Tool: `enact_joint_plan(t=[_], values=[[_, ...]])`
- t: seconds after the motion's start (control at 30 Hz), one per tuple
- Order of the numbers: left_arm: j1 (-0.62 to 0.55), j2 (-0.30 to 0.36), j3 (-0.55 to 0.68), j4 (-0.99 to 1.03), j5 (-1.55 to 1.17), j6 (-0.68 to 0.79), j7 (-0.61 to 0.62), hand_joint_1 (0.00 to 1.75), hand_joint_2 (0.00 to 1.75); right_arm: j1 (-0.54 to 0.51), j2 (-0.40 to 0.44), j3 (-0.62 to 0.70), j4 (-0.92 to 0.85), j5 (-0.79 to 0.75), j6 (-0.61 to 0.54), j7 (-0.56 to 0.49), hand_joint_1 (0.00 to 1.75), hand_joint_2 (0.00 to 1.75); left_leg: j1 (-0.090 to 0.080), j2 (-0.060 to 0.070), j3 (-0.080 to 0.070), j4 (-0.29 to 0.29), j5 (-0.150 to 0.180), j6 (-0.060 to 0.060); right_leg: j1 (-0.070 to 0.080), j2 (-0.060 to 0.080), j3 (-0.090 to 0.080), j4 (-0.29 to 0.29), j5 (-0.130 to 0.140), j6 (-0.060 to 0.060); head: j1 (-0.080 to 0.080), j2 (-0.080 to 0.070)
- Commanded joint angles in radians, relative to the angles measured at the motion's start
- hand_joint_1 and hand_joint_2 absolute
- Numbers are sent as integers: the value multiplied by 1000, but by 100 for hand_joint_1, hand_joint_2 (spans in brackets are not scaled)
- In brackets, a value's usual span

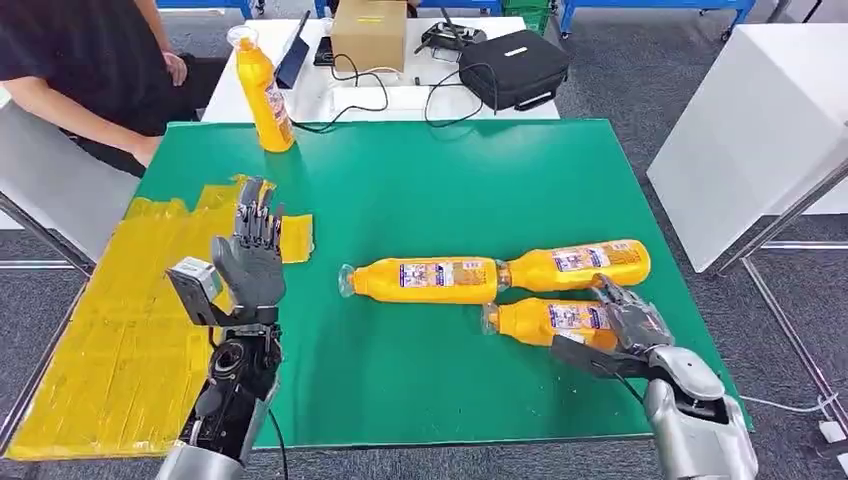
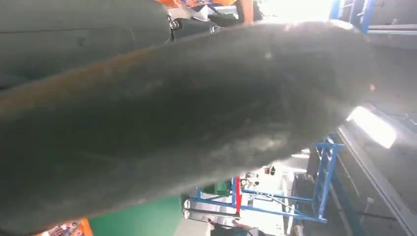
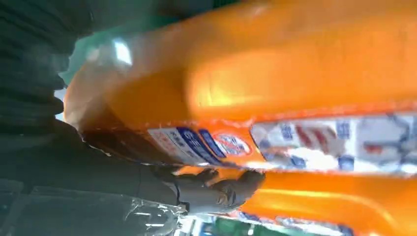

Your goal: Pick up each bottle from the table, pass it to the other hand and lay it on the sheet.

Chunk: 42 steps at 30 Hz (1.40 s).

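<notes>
**Inspector A:** Where do the bottles lie?

**Inspector B:** Three on their sides on the green table (image 1: 420,190), right of centre. The middle bottle (image 1: 420,281) runs left to right, cap end pointing left toward the yellow sheet (image 1: 120,330). The far right bottle (image 1: 575,265) lies in line with it, tilted slightly, its cap end touching the middle bottle's base. The nearest bottle (image 1: 548,320) lies parallel, just in front of those two, cap end also left. A fourth bottle (image 1: 262,92) stands upright at the table's far left edge.

**Inspector A:** The right hand?

**Inspector B:** The right hand (image 1: 625,325) rests on the base end of the nearest bottle, fingers wrapped over it. The right wrist view shows a dark finger (image 3: 216,189) curled against the orange body. The bottle lies on the table.

**Inspector A:** The left hand?

**Inspector B:** The left hand (image 1: 250,255) is raised over the sheet's right edge, fingers upright, near together, holding nothing.

**Inspector A:** Surroundings?

**Inspector B:** A person (image 1: 90,70) sits at far left. Behind stands a white table (image 1: 320,95) with a cardboard box (image 1: 368,33) and a black bag (image 1: 512,66).
</notes>
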Motion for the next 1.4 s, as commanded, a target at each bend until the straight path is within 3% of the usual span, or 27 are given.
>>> enact_joint_plan(t=[0.03,0.13,0.17,0.23,0.37,0.43,0.57,0.6,0.73,0.77,0.83,0.87,0.9,0.97,1.03,1.1,1.27,1.4], values=[[-46,41,35,124,9,-22,-34,0,0,237,-164,121,16,-99,78,-52,175,175,1,-16,-2,-2,5,2,2,-14,3,-3,1,-5,0,0],[-42,44,34,145,7,-31,-52,0,0,358,-207,129,-149,-157,131,-28,175,175,1,-13,15,-2,-4,2,2,-13,20,-4,-9,0,0,0],[-48,43,25,168,3,-35,-60,0,0,468,-236,112,-291,-202,165,3,175,175,2,-17,18,-3,-4,3,2,-16,26,-7,-9,0,0,0],[-54,40,16,176,0,-33,-64,0,0,552,-239,95,-390,-222,189,25,175,175,2,-24,21,-2,-5,5,2,-23,32,-9,-12,2,0,0],[-57,39,14,174,0,-30,-63,0,0,578,-235,97,-423,-225,197,38,175,175,2,-25,24,-2,-9,8,2,-24,38,-13,-15,4,1,0],[-54,41,10,168,1,-26,-63,0,0,572,-236,104,-422,-230,209,50,175,175,3,-18,29,-1,-14,6,3,-17,43,-14,-16,5,1,0],[-64,45,5,183,6,-23,-59,0,0,646,-235,60,-490,-281,201,102,175,175,3,-20,28,-1,-16,7,3,-17,43,-17,-17,4,1,0],[-67,46,6,198,19,-37,-56,0,175,651,-220,36,-505,-316,179,85,175,175,2,-18,29,-1,-17,7,2,-17,43,-17,-17,5,1,0],[-68,56,14,234,28,-45,-66,0,175,609,-190,3,-540,-370,152,50,175,175,2,-12,29,-1,-19,8,2,-12,43,-17,-17,6,0,0],[-62,55,23,239,48,-64,-62,0,175,586,-156,-20,-565,-432,85,-15,175,175,2,-10,29,-1,-19,8,2,-10,42,-17,-16,7,1,0],[-52,58,25,237,51,-68,-67,0,175,549,-145,-15,-568,-425,106,-9,175,175,2,-8,28,-1,-19,7,2,-8,41,-16,-16,7,0,0],[-1,59,41,206,76,-84,-73,0,175,410,-23,-22,-586,-571,71,-111,175,175,1,-7,25,-3,-18,8,1,-6,39,-16,-15,4,1,0],[20,62,41,196,95,-125,-65,0,175,336,42,-18,-584,-663,90,-132,175,175,1,-2,25,-3,-19,8,1,-2,44,-17,-13,5,0,0],[20,62,41,196,95,-125,-65,0,175,336,42,-18,-584,-663,90,-132,175,175,1,4,23,-4,-18,8,1,5,41,-16,-11,3,2,0],[35,53,29,185,91,-159,-62,0,175,181,123,90,-547,-672,48,-78,175,175,2,6,20,-2,-18,7,2,7,38,-13,-11,5,1,0],[27,45,25,182,86,-150,-56,0,175,162,117,145,-551,-683,26,-21,175,175,1,15,14,-1,-18,6,1,15,30,-9,-8,3,-1,0],[12,45,21,174,87,-152,-50,0,175,147,114,166,-538,-710,2,-23,175,175,0,5,10,0,-12,6,0,6,24,-7,-8,1,0,0],[26,44,8,158,134,-205,-28,0,175,22,155,189,-398,-788,-21,-21,175,175,0,6,6,0,-10,6,0,6,23,-6,-7,2,1,0]])
